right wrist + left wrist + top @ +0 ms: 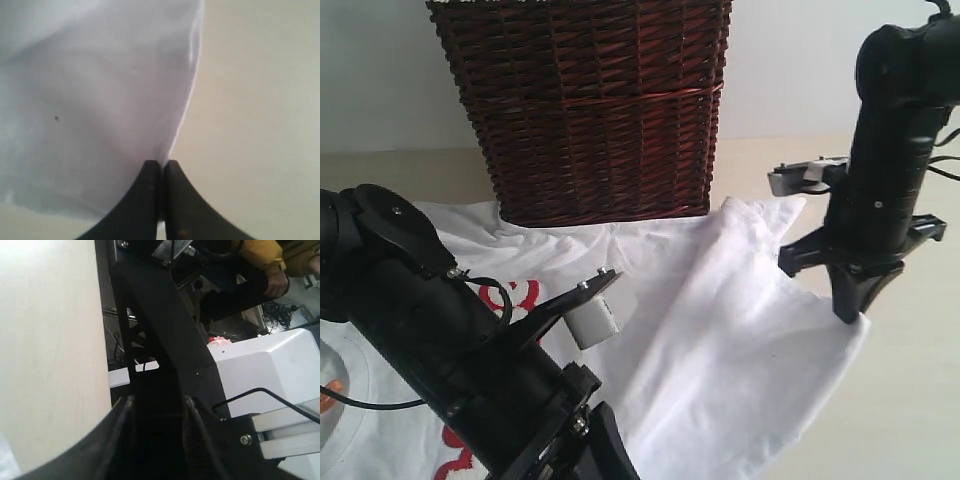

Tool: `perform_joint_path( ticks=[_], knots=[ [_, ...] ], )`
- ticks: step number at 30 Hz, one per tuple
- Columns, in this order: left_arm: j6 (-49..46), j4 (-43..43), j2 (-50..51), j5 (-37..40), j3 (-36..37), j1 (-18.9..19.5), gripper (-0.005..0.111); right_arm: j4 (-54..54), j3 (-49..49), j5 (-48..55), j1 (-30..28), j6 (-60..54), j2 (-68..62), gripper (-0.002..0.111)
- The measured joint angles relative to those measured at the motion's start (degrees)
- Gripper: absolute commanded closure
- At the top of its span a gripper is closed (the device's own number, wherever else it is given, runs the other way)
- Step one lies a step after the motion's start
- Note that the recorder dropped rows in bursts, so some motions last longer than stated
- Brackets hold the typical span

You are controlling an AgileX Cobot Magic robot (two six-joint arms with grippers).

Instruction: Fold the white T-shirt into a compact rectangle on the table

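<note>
The white T-shirt (720,330) lies spread on the table (910,400) in front of the basket. Part of its red-outlined lettering (515,295) shows beside the left arm. My right gripper (847,312) points down at the shirt's right edge. In the right wrist view that gripper (161,162) is shut, with the edge of the T-shirt (100,100) running into its tips. My left gripper (157,400) stands open with nothing between its fingers. It faces off the table (50,340) toward a black frame. The left arm hides the shirt's lower left part.
A dark red-brown wicker basket (590,110) stands at the back, touching the shirt's far edge. The left arm's bulk (450,350) fills the lower left. Off the table, the left wrist view shows a white housing (270,370) and a person in yellow (260,255).
</note>
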State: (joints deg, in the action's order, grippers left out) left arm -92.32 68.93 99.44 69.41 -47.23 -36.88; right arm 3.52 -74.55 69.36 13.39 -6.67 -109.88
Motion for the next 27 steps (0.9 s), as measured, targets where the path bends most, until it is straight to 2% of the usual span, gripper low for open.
perform_joint_path(
  ticks=[7,18,27],
  knots=[
    [-0.12,0.77,0.00,0.00,0.00,0.00,0.073,-13.06,12.29,0.64,0.00,9.67,9.13,0.108],
    [-1.27,1.83,0.00,0.00,0.00,0.00,0.073,-10.92,26.32,0.68,0.00,11.37,21.87,0.108],
    [-2.18,3.01,0.00,0.00,0.00,0.00,0.073,-9.18,30.58,0.68,0.00,12.28,26.32,0.108]
  ],
)
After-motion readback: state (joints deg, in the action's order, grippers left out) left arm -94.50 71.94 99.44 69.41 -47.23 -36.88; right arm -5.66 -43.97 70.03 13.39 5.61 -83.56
